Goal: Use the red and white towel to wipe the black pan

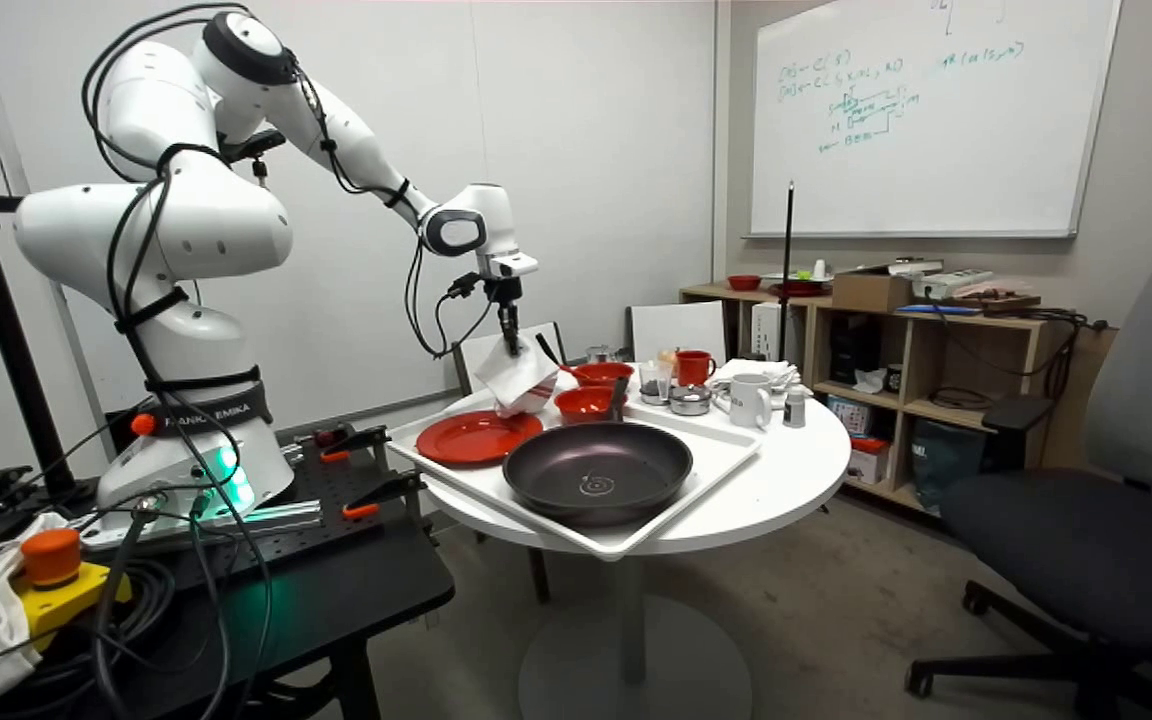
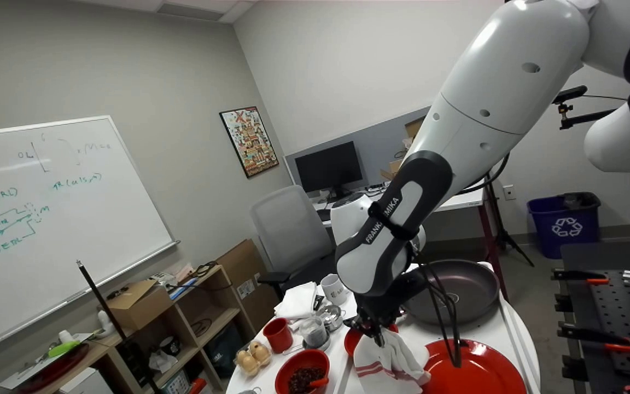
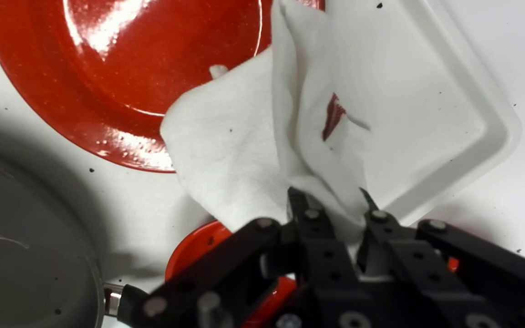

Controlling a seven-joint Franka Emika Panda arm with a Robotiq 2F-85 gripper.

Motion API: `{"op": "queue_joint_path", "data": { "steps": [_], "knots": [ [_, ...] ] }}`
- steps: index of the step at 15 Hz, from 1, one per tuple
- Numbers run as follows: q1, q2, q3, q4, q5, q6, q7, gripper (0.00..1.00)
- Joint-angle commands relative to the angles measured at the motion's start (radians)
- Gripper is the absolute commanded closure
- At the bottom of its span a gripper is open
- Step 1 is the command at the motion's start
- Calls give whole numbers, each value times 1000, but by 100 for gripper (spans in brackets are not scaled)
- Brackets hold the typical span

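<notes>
In an exterior view, the red plate (image 1: 476,440) is lying on the white tray (image 1: 723,455); the Robotiq gripper (image 1: 513,350) is pinching the red-striped white towel (image 1: 514,382), which is hanging with its long axis downward at the plate's edge; rightward, the black frying pan (image 1: 596,470) is resting on the tray, its handle (image 1: 620,397) pointing toward the back

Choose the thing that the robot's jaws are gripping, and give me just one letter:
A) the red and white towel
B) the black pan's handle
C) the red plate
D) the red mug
A, since the wrist view shows folds of the red and white towel pinched between the jaws.
</notes>
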Motion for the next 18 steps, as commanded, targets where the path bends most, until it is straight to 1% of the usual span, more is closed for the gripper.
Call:
{"op": "queue_joint_path", "data": {
  "steps": [1, 6, 9, 14, 18],
  "knots": [
    [-2, -51, -16, 47, 55, -53, -40, 97],
    [-13, -87, -5, 93, 93, -92, -74, 97],
    [-33, -117, 4, 135, 123, -125, -100, 97],
    [-99, -188, 32, 234, 191, -196, -154, 97],
    [-140, -250, 36, 306, 233, -249, -171, 97]
  ]
}}
